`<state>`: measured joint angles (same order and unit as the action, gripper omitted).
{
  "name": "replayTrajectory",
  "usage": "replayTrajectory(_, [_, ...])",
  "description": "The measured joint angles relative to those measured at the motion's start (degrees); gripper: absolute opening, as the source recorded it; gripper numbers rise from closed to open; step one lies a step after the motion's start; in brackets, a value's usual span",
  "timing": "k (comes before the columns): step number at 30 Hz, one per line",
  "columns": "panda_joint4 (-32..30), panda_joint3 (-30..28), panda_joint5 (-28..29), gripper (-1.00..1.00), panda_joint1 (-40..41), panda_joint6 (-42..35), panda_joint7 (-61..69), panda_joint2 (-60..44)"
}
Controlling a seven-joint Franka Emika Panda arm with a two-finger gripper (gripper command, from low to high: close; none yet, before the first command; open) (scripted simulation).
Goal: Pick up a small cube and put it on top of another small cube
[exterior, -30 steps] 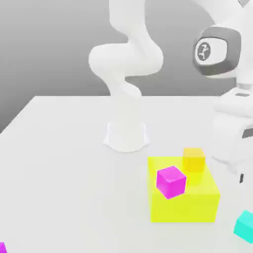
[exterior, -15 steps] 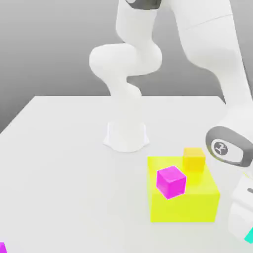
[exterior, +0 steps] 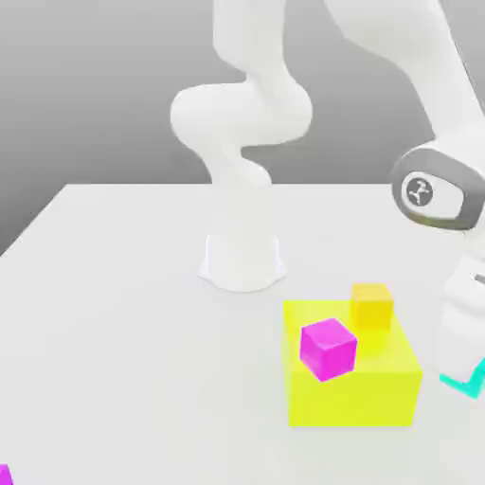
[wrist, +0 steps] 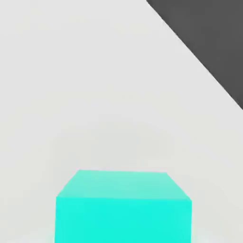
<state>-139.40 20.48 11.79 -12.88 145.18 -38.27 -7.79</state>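
Raised since earlier, the gripper (exterior: 464, 365) now grasps the cyan cube (exterior: 463, 384).

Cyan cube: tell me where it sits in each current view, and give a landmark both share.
Exterior view: low at the right edge, partly hidden at the claw, beyond the yellow block toward the exterior view's right.
Hand view: the cyan cube looms large in the near foreground.
Shared landmark: the pale tabletop.
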Motion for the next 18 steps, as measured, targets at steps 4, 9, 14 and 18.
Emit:
replayTrajectory(4, [-5.0,0.1,-4.3,-1.0,0.0,-2.9,6.4,8.5])
replayTrajectory(9, [-11.2,-1.6,-10.7,-1.0,-1.8,-6.5,15.3,19.3])
replayTrajectory(14, [-17.3,-4.9,-16.8,-1.0,-5.1,-10.4,23.9,29.8])
replayTrajectory(18, [-21.7,-7.0,-20.2,-1.0,-7.5,-10.7,28.9,34.6])
